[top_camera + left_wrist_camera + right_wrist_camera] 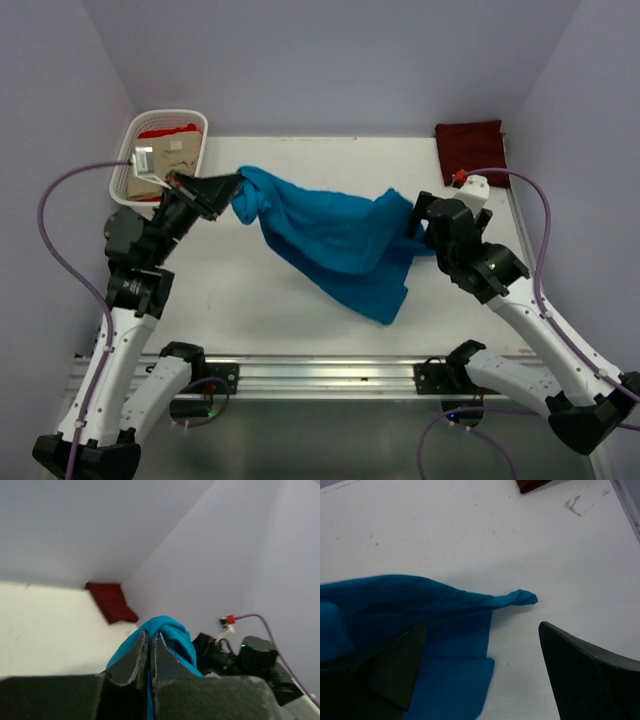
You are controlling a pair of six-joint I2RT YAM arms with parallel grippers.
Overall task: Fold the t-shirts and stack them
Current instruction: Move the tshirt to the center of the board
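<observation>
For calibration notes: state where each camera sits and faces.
Top: above and behind the arms, looking down on the table; both arms show.
Left wrist: on the left arm, facing the far right corner; shut left end effector pinches the teal shirt.
Right wrist: facing down at the table; open right end effector shows.
Shared: top and left wrist show the maroon shirt.

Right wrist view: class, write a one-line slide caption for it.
Wide-open right jaws hover over the twisted tip of a teal-blue cloth t-shirt on the white table.
</observation>
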